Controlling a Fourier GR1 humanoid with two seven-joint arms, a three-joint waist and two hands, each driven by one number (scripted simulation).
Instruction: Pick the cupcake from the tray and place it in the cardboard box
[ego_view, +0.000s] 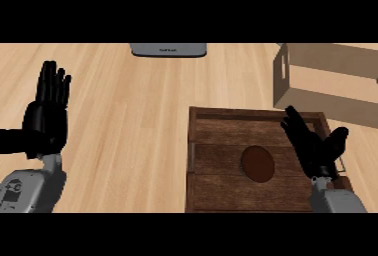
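My right hand (314, 145) is over the right side of the wooden tray (221, 192), fingers (294, 122) straight and spread wide, thumb out to the right, holding nothing. Palm sits just right of the cupcake (258, 163), not touching it as far as I can tell.

Cupcake is in the tray, approx. mid-floor, seen from above as a dark brown oval. It's the only thing I can see in there. Tray is dark wood w/ a raised rim, planks running across; its lower edge runs out of view.

Cardboard box (325, 82) stands on the worktop (133, 100) at upper right, just beyond the tray's far right corner, partly cut by the view's edge. It has a handle cutout on its left wall. Can't see inside it from here, so no word on contents.

My left hand (46, 122) is at the left edge, resting, fingers straight and pointing up, nothing in it, well apart from tray and box.

Top centre, at the far edge of the worktop, there's a grey flat object (168, 49) w/ a small label; can't tell what it is.
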